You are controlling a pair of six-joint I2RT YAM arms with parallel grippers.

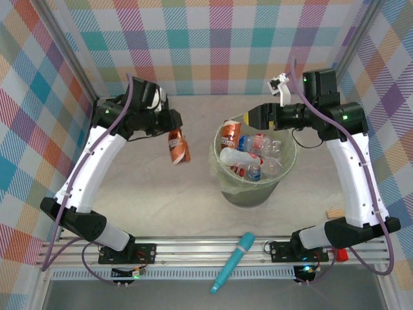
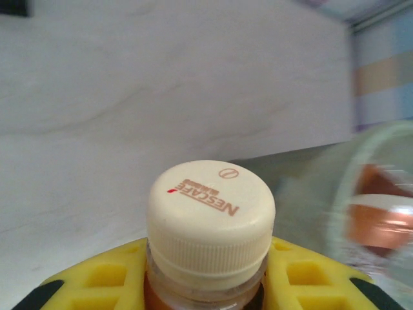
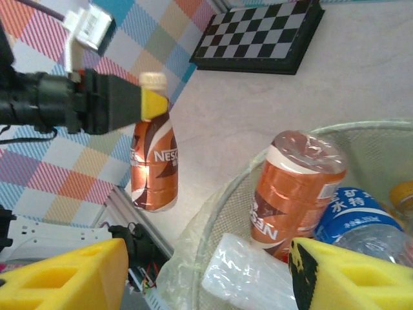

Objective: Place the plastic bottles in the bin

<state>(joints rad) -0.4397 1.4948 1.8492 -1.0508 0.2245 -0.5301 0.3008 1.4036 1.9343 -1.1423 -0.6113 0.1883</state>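
Since my left gripper (image 1: 173, 124) is clamped on the neck of the orange-brown bottle (image 1: 179, 147), it hangs cap-up just left of the bin (image 1: 253, 192), ready to swing across; my right gripper (image 1: 248, 118) hovers over the rim, half-open, empty.

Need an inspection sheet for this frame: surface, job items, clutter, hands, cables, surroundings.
Surface: pale tabletop, no spills seen.
Job's things: bin upright at mid-table, holding several bottles; one orange-brown bottle hangs in the air to the left of the bin.
Clutter: teal tube lying across the near rail; small wooden block beside the right arm; checkerboard flat on the table by a wall.
Hands: left hand shut on the orange-brown bottle's neck; right hand open over the bin's far rim, holding nothing.
Cables: purple cable along each arm, no snag seen.
Surroundings: plaid walls on three sides.
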